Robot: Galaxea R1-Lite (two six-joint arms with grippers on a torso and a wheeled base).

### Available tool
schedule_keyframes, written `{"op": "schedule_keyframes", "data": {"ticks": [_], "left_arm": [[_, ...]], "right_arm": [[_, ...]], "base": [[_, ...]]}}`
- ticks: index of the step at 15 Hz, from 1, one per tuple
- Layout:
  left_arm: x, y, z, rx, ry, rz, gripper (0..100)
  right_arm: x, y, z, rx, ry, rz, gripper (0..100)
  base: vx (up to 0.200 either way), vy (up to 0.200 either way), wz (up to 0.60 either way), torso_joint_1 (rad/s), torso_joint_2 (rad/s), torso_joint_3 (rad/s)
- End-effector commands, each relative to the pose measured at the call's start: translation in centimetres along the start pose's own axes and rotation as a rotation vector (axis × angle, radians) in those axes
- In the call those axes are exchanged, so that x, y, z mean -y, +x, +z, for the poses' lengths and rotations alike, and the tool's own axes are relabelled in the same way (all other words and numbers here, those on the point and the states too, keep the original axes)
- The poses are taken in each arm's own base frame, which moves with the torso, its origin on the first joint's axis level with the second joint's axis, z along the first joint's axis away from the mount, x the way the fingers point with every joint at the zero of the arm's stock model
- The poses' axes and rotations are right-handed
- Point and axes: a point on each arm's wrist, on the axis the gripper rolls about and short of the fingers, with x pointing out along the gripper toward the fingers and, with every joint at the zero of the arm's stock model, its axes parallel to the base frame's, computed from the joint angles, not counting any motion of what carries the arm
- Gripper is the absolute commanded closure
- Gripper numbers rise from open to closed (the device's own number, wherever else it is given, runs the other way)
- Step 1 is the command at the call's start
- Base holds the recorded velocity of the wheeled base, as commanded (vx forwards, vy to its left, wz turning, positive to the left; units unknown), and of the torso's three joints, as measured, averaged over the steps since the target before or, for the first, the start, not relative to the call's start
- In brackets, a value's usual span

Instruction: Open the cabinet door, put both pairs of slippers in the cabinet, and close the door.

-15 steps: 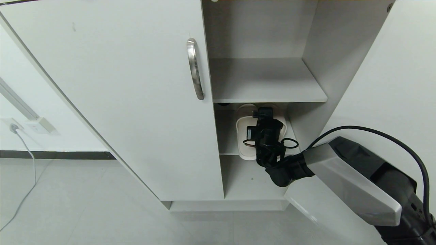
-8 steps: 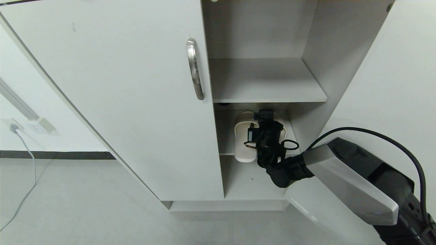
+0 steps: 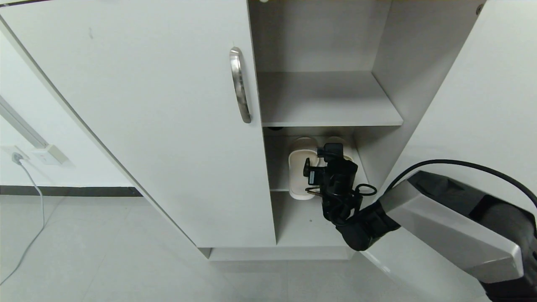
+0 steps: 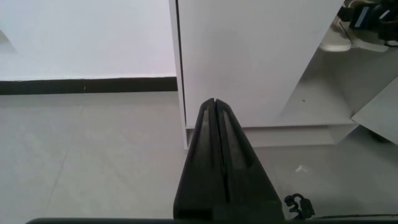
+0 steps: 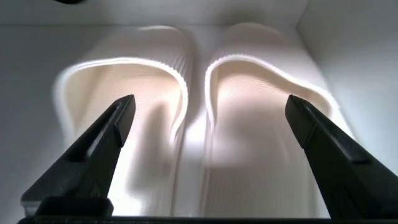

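The right end effector (image 3: 323,158), fingers (image 5: 102,140) wide open close to the cream ribbed foam slippers (image 5: 249,118) on the white shelf (image 3: 278,178), may drag one out if withdrawn crooked.

I have the right arm (image 3: 440,224) stretched forward and low, and the right gripper (image 5: 210,106) stands with both fingers (image 5: 99,149) spread wide apart. The left gripper (image 4: 214,115) hangs low, its fingers pressed flat together.
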Motion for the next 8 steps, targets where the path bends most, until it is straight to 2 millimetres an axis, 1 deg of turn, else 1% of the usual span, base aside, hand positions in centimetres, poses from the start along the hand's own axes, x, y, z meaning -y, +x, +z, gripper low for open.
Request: {"op": "schedule_keyframes", "data": {"ticks": [1,2,4,5,6,8], "left_arm": [[0.0,0.0,0.0,-0.003,0.002,0.001,100],[0.0,0.0,0.0,-0.001,0.002,0.002,100],[0.0,0.0,0.0,-0.001,0.001,0.001,100],[0.0,0.0,0.0,-0.001,0.001,0.001,100],[0.0,0.0,0.0,-0.001,0.001,0.001,100],[0.0,0.0,0.0,-0.001,-0.001,-0.001,100]], "right_arm": [[0.3,-4.0,3.4,0.031,0.030,0.049,0],[0.4,-5.9,3.6,0.016,0.022,0.077,0],[1.4,-9.1,2.7,-0.035,-0.018,0.117,0],[1.9,-9.9,2.0,-0.057,-0.036,0.122,0],[2.2,-10.3,1.6,-0.059,-0.039,0.122,0],[2.4,-10.3,1.3,-0.061,-0.041,0.121,0]], "base": [[0.000,0.000,0.00,0.000,0.00,0.000],[0.000,0.000,0.00,0.000,0.00,0.000],[0.000,0.000,0.00,0.000,0.00,0.000],[0.000,0.000,0.00,0.000,0.00,0.000],[0.000,0.000,0.00,0.000,0.00,0.000],[0.000,0.000,0.00,0.000,0.00,0.000]]}}
